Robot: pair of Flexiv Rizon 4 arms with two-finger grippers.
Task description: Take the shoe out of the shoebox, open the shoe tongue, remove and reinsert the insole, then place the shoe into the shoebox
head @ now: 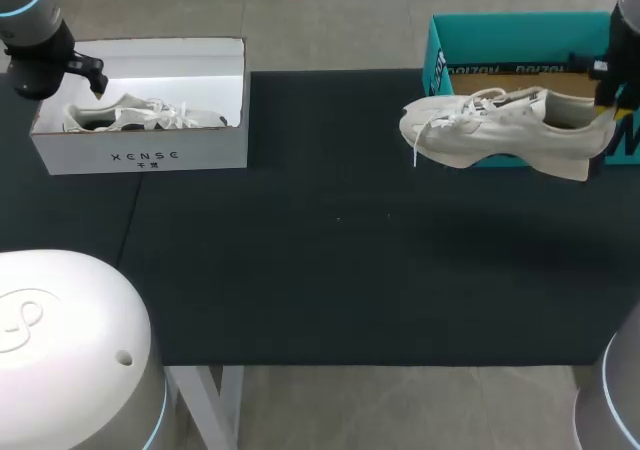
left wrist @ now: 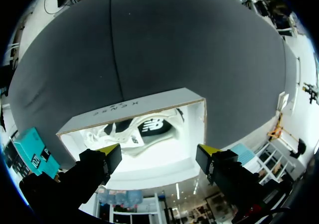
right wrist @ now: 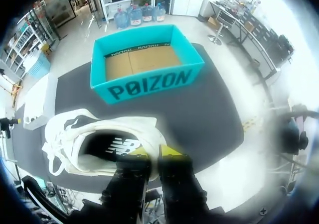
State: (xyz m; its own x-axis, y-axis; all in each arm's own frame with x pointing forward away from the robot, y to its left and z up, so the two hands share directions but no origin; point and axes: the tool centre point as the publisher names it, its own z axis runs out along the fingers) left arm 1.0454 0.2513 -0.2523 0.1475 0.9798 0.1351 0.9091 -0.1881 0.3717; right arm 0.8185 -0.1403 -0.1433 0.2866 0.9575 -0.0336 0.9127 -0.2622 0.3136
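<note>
Left fingers (left wrist: 110, 153) spread wide apart; right fingers (right wrist: 168, 152) pinch the shoe (right wrist: 65, 130) collar

The wide dark-matted bench (head: 330, 270) lies open between the white cardboard shoebox (head: 200, 150) at far left and the teal cardboard shoebox (head: 520, 40) at far right, whose front a hanging cream lace-up sneaker (head: 500, 130) blocks.
</note>
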